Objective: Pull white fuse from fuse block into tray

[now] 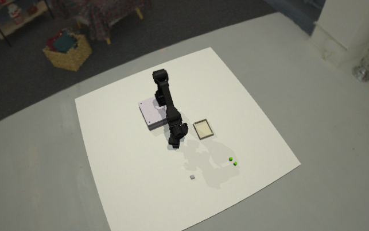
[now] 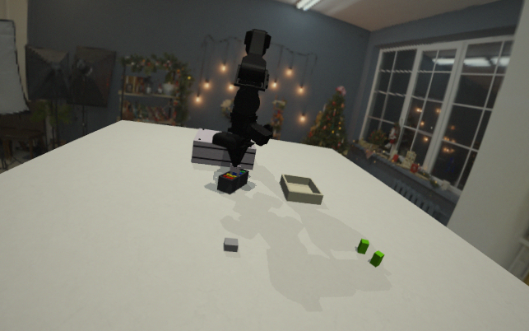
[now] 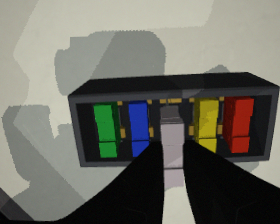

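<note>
- Pincer point(image 1: 175, 142) point(image 2: 235, 165) point(image 3: 172, 151): clamped on the white fuse point(image 2: 234, 169) point(image 3: 172, 150), which stands raised between its tips (a snug pinch).
- Below it: the fuse block point(image 2: 226, 185) point(image 3: 174, 85), four coloured fuses seated.
- Off to its side, apart: the tray point(image 1: 206, 137) point(image 2: 304, 198), without the fuse.

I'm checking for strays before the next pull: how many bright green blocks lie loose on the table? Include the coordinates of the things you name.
2. One point(image 1: 230, 158) point(image 2: 363, 246) lies nearer the tray point(image 1: 212, 133) point(image 2: 301, 198); the other point(image 1: 235, 163) point(image 2: 377, 258) is just beyond it. The arm may hide more.
</note>
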### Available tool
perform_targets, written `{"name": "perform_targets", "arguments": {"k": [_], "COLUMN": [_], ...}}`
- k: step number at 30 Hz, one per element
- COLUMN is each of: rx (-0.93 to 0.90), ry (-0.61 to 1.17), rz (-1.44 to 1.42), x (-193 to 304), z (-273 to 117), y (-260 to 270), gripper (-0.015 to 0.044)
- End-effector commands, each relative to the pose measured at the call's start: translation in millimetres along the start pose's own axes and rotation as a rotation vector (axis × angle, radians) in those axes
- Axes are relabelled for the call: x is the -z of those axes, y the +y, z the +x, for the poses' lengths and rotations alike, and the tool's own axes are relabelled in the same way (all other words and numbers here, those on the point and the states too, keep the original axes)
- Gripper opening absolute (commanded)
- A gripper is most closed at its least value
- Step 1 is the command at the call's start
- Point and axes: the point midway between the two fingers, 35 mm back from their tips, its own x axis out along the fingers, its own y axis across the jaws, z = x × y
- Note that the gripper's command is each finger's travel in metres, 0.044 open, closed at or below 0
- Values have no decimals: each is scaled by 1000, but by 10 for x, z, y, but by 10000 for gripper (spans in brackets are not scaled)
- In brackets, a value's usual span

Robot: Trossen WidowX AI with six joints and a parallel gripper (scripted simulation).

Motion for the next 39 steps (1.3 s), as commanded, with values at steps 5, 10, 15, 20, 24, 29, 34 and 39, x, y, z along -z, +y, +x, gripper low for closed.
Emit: {"name": "perform_targets", "arguments": {"k": [5,10,15,20,24,29,34,39], "rx": [12,12,12,12,12,12,12,12], "ry": [-3,-3,-3,-3,-3,-3,-3,-3], "rz": [3,4,4,4,4,4,4,4], "x": [-7,-6,-5,-5,-4,-5,-5,-4], "z": [-78,-102,-125,-144,-145,-202,-284,-356], "y": [-22,-20,-19,-17,-17,-18,-18,-16], "gripper": [0,0,0,0,0,0,0,0]}}
